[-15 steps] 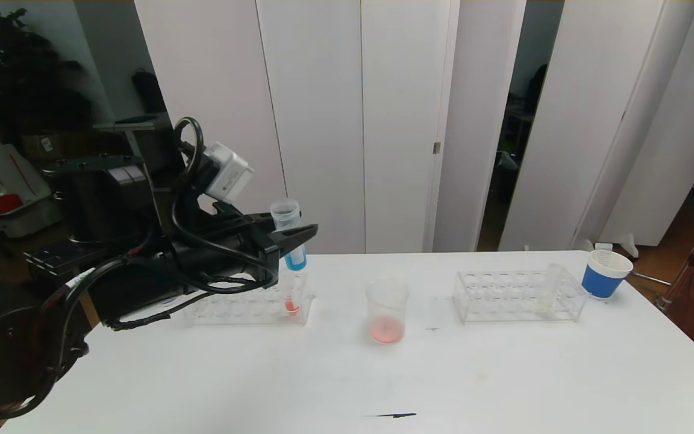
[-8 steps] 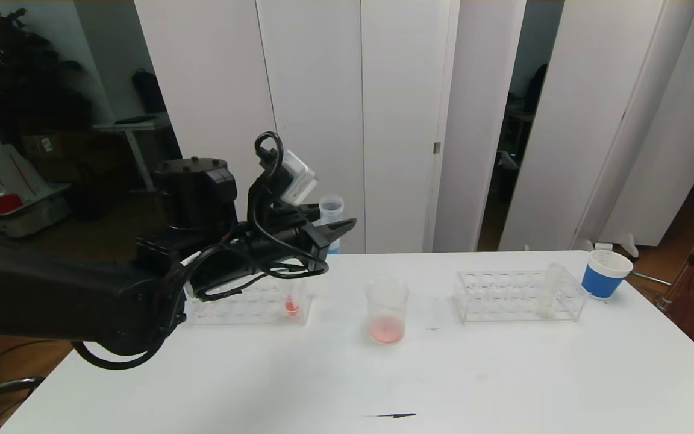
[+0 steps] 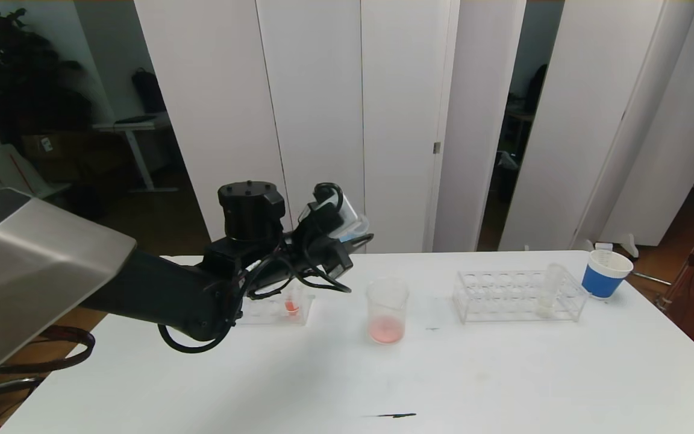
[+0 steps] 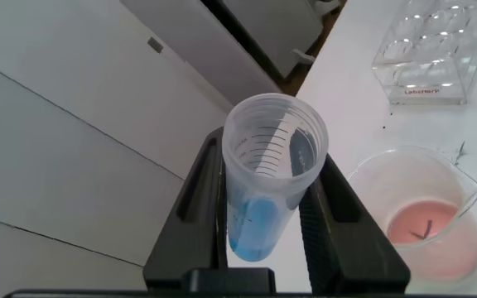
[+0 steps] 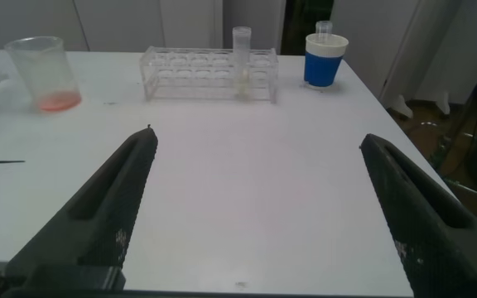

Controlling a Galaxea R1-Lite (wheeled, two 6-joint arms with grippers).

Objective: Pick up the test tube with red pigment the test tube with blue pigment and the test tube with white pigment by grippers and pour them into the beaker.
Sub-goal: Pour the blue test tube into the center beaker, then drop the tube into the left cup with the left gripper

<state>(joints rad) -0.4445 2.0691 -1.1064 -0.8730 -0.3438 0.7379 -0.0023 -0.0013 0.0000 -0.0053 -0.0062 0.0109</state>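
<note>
My left gripper (image 3: 360, 239) is shut on the test tube with blue pigment (image 4: 265, 174), held in the air just left of and behind the beaker (image 3: 387, 311). The tube leans over, its open mouth toward the wrist camera, blue liquid at its bottom. The beaker (image 4: 421, 217) holds a little pink-red liquid. A test tube with red pigment (image 3: 291, 305) stands in the left rack (image 3: 275, 308). The test tube with white pigment (image 3: 548, 290) stands in the right rack (image 3: 518, 295). My right gripper (image 5: 259, 139) stands open over the bare near table.
A blue-and-white paper cup (image 3: 604, 274) sits at the far right by the table edge, right of the right rack (image 5: 209, 73). A dark streak (image 3: 390, 415) marks the table front. White panels stand behind the table.
My left arm has swung right from above the left rack toward the beaker, carrying the blue tube. The tube has gone from upright to leaning. The right gripper has not changed.
</note>
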